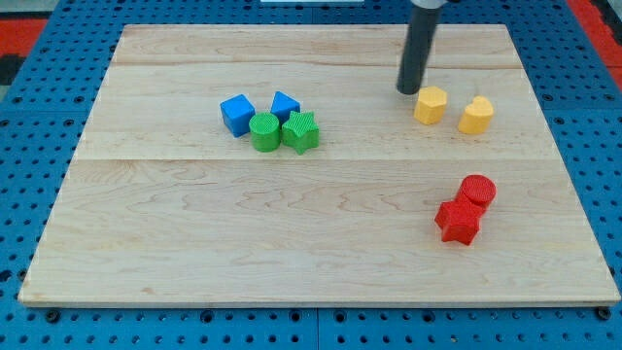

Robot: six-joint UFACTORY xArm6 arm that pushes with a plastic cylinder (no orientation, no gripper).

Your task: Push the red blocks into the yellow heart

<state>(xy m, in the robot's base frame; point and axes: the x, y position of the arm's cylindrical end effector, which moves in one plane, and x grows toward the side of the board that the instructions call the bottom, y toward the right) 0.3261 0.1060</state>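
Observation:
Two red blocks sit touching at the view's lower right: a red round block and a red star-shaped block just below-left of it. Two yellow blocks lie at the upper right: a yellow heart and, to its left, a yellow hexagon-like block. My tip rests on the board just left of and slightly above the yellow hexagon-like block, close to it. It is far above the red blocks.
A cluster sits left of centre: a blue cube, a blue triangular block, a green round block and a green star-shaped block. The wooden board lies on a blue pegboard.

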